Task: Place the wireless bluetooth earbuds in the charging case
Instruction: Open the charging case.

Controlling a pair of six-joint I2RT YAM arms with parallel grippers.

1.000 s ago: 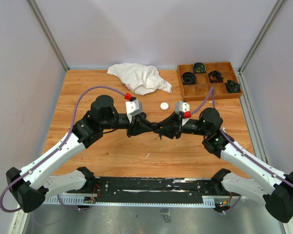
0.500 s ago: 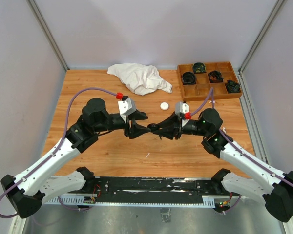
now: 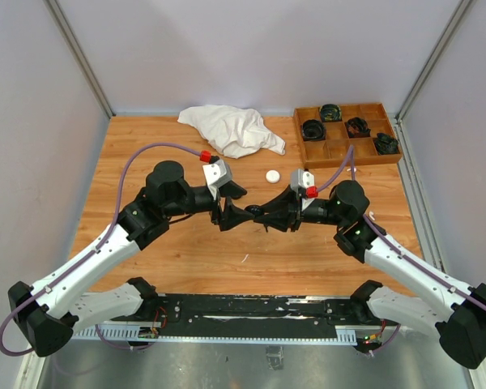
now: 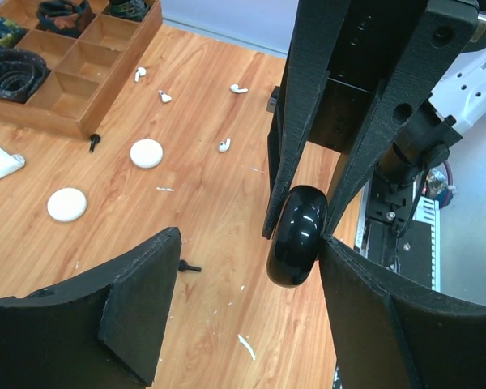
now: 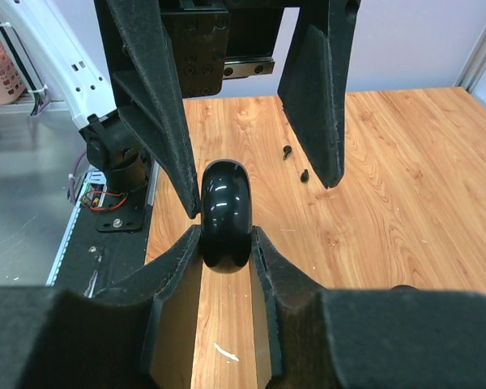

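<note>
- The right hand [image 5: 225, 240] gripped the black case [image 5: 224, 207] by its flat sides, above the counter [image 5: 405, 186].
- The left hand [image 4: 251, 241] stood open, with one finger on each side of the case.
- To open the lid well, the left fingers should probably close on one half only.
- The left wrist view showed the white earbuds [image 4: 224, 145], loose on the counter near the tray [image 4: 105, 77], well apart from the case.
</note>
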